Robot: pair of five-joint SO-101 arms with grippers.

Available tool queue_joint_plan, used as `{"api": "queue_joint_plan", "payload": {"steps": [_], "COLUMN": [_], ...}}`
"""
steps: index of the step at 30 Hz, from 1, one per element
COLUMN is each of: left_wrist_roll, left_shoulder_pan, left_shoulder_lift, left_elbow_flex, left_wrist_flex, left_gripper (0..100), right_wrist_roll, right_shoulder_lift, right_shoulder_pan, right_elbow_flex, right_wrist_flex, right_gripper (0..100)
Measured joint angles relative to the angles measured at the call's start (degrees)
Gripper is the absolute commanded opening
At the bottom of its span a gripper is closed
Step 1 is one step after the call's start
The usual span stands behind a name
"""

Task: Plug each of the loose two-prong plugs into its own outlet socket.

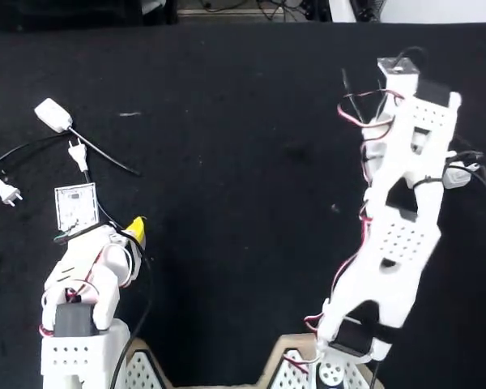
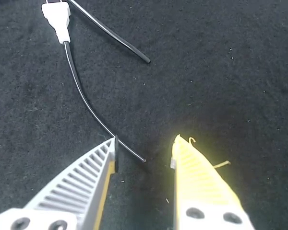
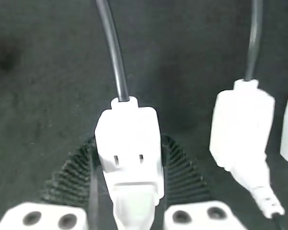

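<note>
Gripping a white outlet socket [image 3: 129, 129] by its two sides, the right gripper [image 3: 129, 143] has its dark ribbed fingers [image 3: 182, 167] closed on it, the two slots turned up toward the wrist camera and a black cable [image 3: 113, 52] running off its other end. Just beside it sits a second white connector [image 3: 242, 127], apart from the fingers. The left gripper [image 2: 146, 139] is open at the near left of the black table [image 1: 243, 162], with a white finger [image 2: 86, 187] and a yellow finger [image 2: 201, 187] spread apart. Between them lies the bare end of a thin black cord [image 2: 86, 103], which passes just beside the white fingertip and leads away to a loose two-prong plug [image 2: 57, 17], farther off and well clear of the fingers. A second plug [image 1: 6, 192] lies by the left edge, and a white socket [image 1: 53, 115] farther back on the left
</note>
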Motion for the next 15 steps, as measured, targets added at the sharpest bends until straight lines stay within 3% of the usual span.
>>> {"api": "queue_joint_plan", "payload": {"steps": [6,11,15], "left_wrist_roll": [0.0,0.0,0.0], "left_shoulder_pan": [0.0,0.0,0.0], "left_shoulder_lift": [0.0,0.0,0.0], "left_elbow_flex": [0.0,0.0,0.0], "left_wrist_flex": [0.0,0.0,0.0], "left_gripper": [20,20,20], "right_wrist_roll": [-0.1,-0.1,-3.2], "right_shoulder_lift": [15.2,24.9,26.2], "right_shoulder_pan": [0.7,0.7,1.1], "right_elbow_flex": [-24.2,-34.0,-35.2], "right_wrist_flex": [8.0,8.4,8.5], "right_gripper": [1.1,2.1,14.2]}}
